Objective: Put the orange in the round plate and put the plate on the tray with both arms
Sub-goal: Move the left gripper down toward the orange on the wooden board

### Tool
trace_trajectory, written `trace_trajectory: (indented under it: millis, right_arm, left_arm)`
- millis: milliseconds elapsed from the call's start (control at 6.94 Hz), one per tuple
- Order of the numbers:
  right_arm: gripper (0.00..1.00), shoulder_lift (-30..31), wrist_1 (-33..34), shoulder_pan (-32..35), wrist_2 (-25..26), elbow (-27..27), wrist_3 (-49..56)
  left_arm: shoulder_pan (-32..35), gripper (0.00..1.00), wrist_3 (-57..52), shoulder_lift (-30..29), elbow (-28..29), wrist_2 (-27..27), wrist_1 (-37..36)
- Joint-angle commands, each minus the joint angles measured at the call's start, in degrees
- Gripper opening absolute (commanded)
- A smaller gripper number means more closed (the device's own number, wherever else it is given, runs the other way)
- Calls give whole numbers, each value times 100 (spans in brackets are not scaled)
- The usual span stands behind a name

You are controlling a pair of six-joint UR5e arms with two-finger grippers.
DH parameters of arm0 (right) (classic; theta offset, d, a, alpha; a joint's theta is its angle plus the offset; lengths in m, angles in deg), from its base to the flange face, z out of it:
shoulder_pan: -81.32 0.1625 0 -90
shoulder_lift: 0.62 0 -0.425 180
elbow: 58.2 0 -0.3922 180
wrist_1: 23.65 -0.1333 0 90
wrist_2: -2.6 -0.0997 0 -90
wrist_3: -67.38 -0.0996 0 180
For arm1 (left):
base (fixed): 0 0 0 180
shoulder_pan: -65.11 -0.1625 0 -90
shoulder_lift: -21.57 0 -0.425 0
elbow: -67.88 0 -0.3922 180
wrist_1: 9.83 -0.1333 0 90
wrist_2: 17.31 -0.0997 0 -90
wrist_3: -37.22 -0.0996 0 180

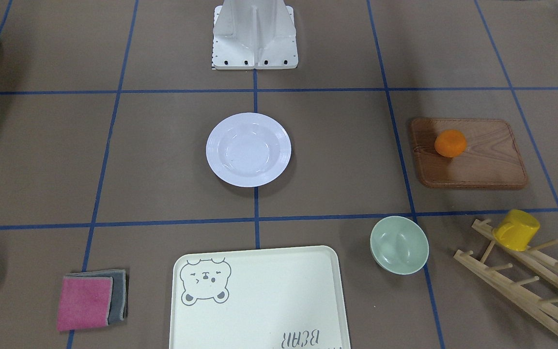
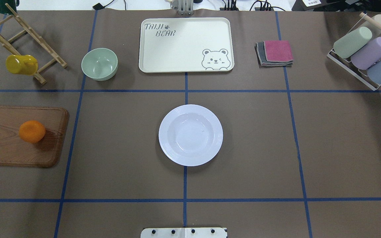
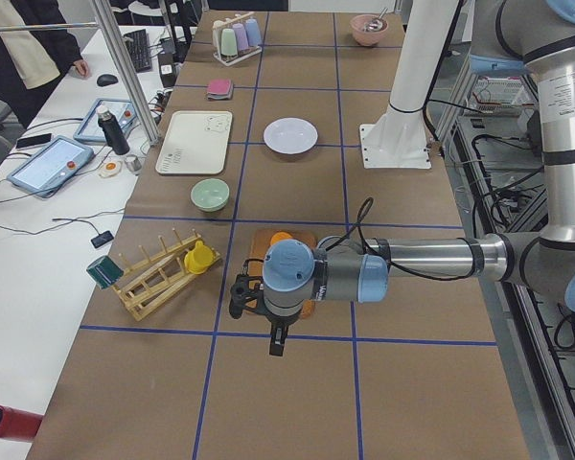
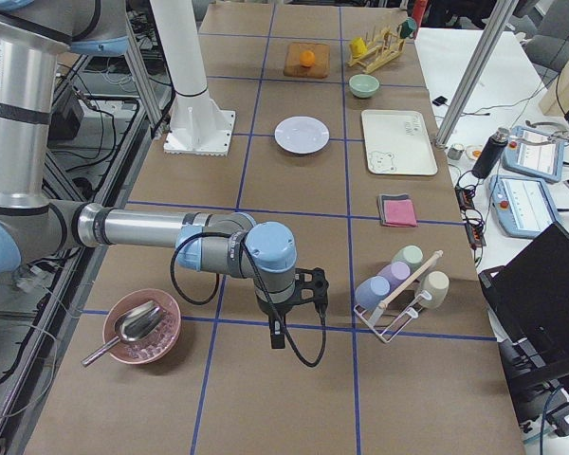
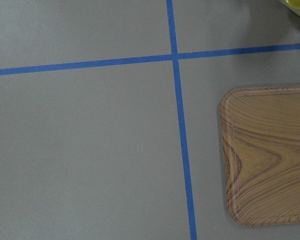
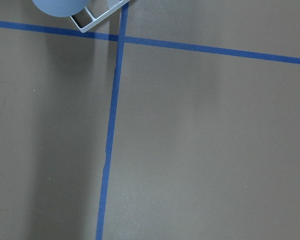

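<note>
The orange [image 2: 32, 131] sits on a brown wooden board [image 2: 5, 148] at the table's left side, also seen as the orange [image 1: 450, 143]. At the table's middle lies the white round plate [image 2: 190, 135], with nothing in it. The cream bear tray [image 2: 184, 46] lies beyond it at the far edge and holds nothing. My left gripper [image 3: 239, 298] shows only in the exterior left view, hovering near the board's outer end; I cannot tell its state. The exterior right view alone shows my right gripper [image 4: 317, 289], beside the cup rack, far from the plate; its state I cannot tell.
A pale-green bowl [image 2: 99, 63] stands left of the tray. A yellow cup [image 2: 21, 64] hangs on a wooden peg rack [image 2: 28, 39]. Folded pink and grey cloths [image 2: 275, 53], a rack of pastel cups [image 2: 364, 53] and a pink bowl with a scoop [image 4: 142, 327] lie to the right.
</note>
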Motion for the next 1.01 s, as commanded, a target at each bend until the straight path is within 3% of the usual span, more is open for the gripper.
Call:
trace_trajectory:
  millis: [0,432,576,864]
  right_arm:
    - [100,0,-9,0,0,5,0]
    - [100,-358,26,-44,-139,-3,-44]
    - [100,-491,-8,-201,-271,-3,-183]
    - [100,-527,-594,-578,-342,14,-891]
  left_arm:
    - [0,99,0,0,-72,-26,-9]
    - [9,99,43,-69,-640,-26,17]
    - [9,99,35,-523,-800,17,174]
    - [0,99,-9,-414,-846,541,673]
